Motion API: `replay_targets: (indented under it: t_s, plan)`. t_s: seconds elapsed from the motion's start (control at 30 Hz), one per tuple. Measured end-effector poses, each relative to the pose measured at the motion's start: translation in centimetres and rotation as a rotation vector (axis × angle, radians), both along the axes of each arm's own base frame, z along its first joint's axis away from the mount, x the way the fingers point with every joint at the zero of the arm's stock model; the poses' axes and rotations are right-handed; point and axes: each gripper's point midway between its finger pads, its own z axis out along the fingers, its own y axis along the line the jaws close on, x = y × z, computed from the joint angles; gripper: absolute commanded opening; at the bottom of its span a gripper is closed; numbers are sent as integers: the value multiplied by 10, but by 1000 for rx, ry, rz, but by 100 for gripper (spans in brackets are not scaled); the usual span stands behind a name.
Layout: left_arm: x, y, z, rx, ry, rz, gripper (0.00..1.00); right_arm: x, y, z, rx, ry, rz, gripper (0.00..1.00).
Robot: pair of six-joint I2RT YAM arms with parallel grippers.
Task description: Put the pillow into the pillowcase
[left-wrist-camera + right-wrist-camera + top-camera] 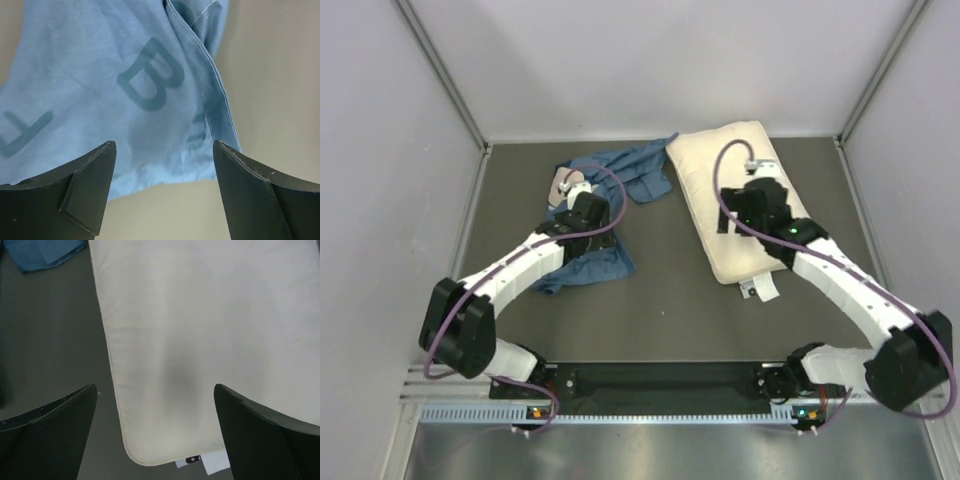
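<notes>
Presently: worktop [670, 290]. Pillow [695, 175], far-right, uncased. Pillowcase [595, 265], crumpled left of centre. Left claw [164, 145] over pillowcase, right claw [155, 387] over pillow; both wide, empty. Step: opening the case; next likely needs a hem pinch.

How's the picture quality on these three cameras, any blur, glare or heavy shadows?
Top external view: even, soft light, no harsh shadows, mild sheen on the metal sheet at the bottom. Left wrist view: the pillowcase print is readable, the left hand looks nearly black. Right wrist view: a faint grey shadow falls on the pillow ahead of the open right hand.
</notes>
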Motion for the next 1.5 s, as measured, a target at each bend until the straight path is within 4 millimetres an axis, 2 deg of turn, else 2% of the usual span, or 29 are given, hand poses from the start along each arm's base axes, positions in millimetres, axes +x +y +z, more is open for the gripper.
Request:
replay_targets:
  t_s: [0.1,0.2,0.3,0.33,0.47,0.53,0.57,0.63,0.7,0.83,0.93,0.97,1.0,1.07,1.1,1.17,1.3,1.5]
  plan:
    - [16,-5,-13,39,33,13,82,14,36,-19,-78,54,107,100]
    - [37,-10,-20,57,42,24,73,43,57,-34,-175,86,122,100]
    - [49,-11,-27,53,51,30,45,82,67,-52,-262,102,89,100]
    - [51,-8,-31,53,61,31,28,92,70,-59,-284,111,82,100]
    - [52,0,-36,60,77,27,2,113,76,-93,-349,166,82,100]
    - [48,2,-38,63,81,14,0,113,73,-109,-367,204,85,90]
    - [43,3,-40,61,84,10,0,114,70,-115,-367,217,80,75]
    - [30,7,-39,56,92,-1,0,118,61,-119,-341,232,54,65]
    - [17,11,-32,44,84,-18,0,124,45,-119,-277,245,5,49]
    - [-3,13,-10,-6,38,-51,0,130,-3,-115,-122,229,-135,48]
    - [-17,16,3,-31,17,-63,0,118,-59,-106,-51,199,-278,58]
    - [-21,18,7,-33,14,-64,0,111,-77,-102,-47,193,-321,81]
    - [-26,20,9,-34,13,-64,0,105,-88,-99,-40,188,-357,91]
    - [-36,24,13,-34,12,-63,0,94,-109,-89,-46,172,-416,100]
    - [-41,27,15,-35,12,-63,0,91,-111,-84,-43,162,-421,100]
    - [-50,30,21,-48,2,-65,0,90,-103,-73,-19,144,-388,100]
    - [-65,27,45,-115,-50,-93,0,89,-62,-51,45,97,-233,100]
    - [-83,13,69,-200,-37,-176,0,91,32,-19,201,44,76,100]
